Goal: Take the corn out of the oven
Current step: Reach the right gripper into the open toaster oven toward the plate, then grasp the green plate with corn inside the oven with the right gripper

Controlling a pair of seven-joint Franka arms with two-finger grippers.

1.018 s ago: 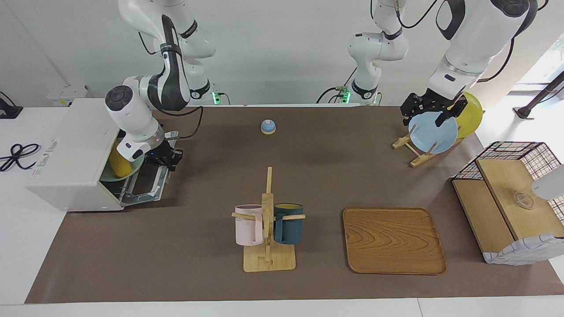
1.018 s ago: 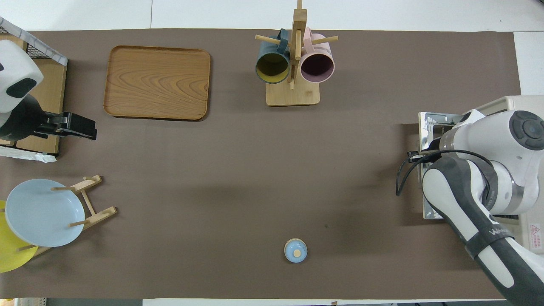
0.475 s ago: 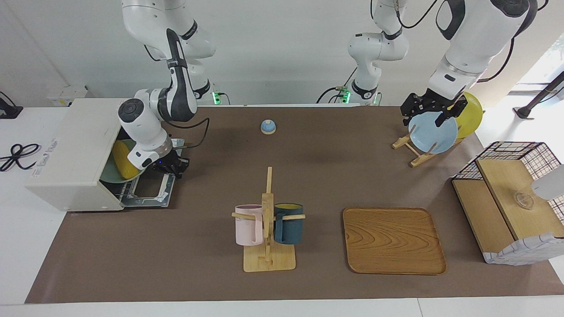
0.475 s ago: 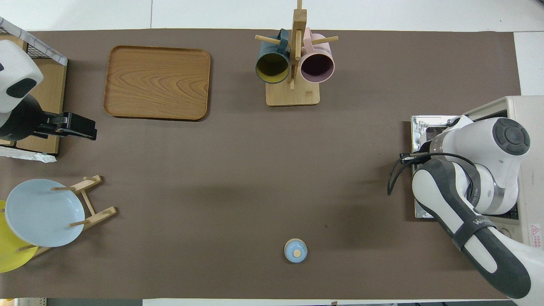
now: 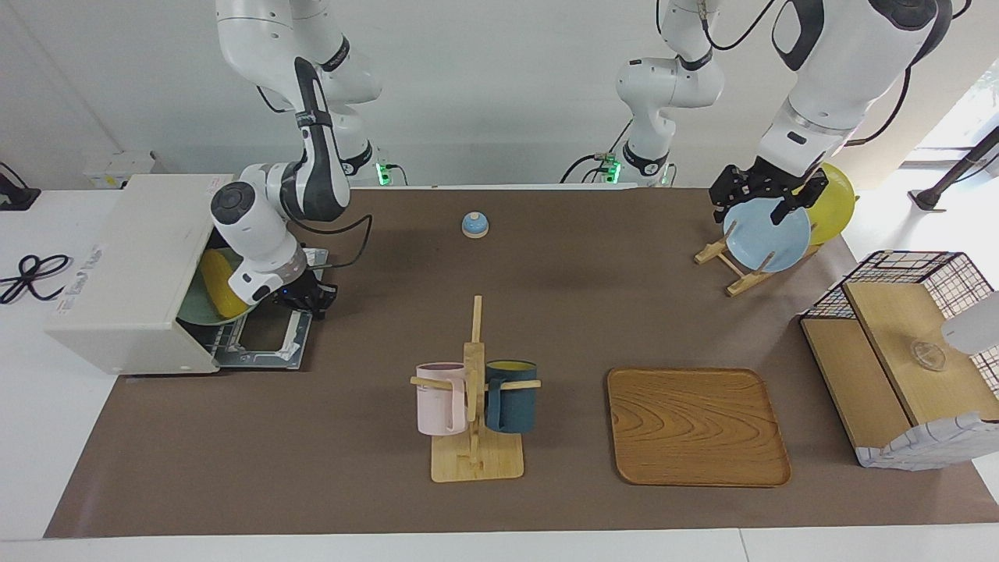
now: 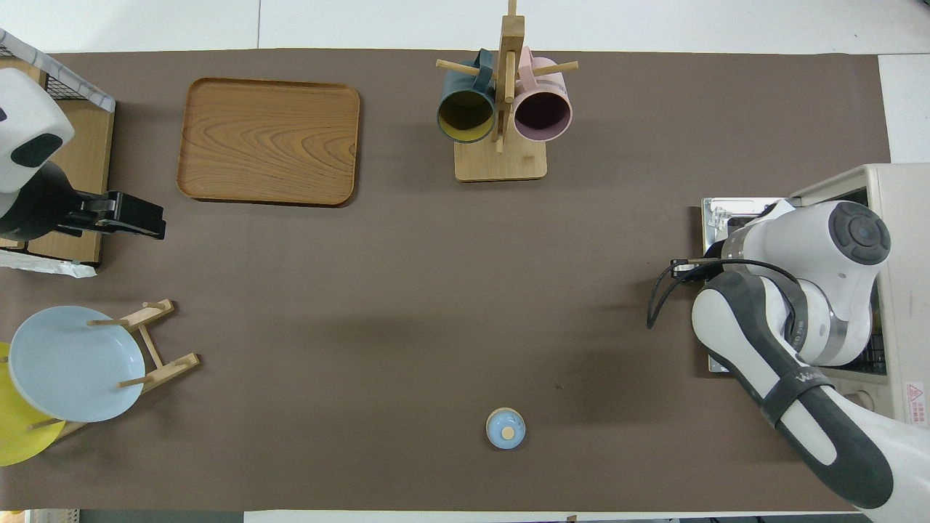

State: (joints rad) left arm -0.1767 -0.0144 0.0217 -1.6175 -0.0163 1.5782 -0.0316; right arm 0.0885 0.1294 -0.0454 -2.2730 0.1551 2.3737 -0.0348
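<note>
right tool (image 5: 311, 299) withdrawn from oven (image 5: 133, 273), shut

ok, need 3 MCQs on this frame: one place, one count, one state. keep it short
1. Where is the corn?
A. on the wooden tray
B. on a green plate in the open oven
C. in the wire basket

2. How many mugs hang on the mug rack?
A. one
B. two
C. three

3. What state is the oven door in?
A. folded down open
B. shut
C. removed and lying on the tray

Key:
1 B: the yellow cob lies on the green plate just inside the oven mouth, with the right claw over the lowered oven door.
2 B: one pink mug and one dark blue mug.
3 A: the door lies flat on the table in front of the oven.
</note>
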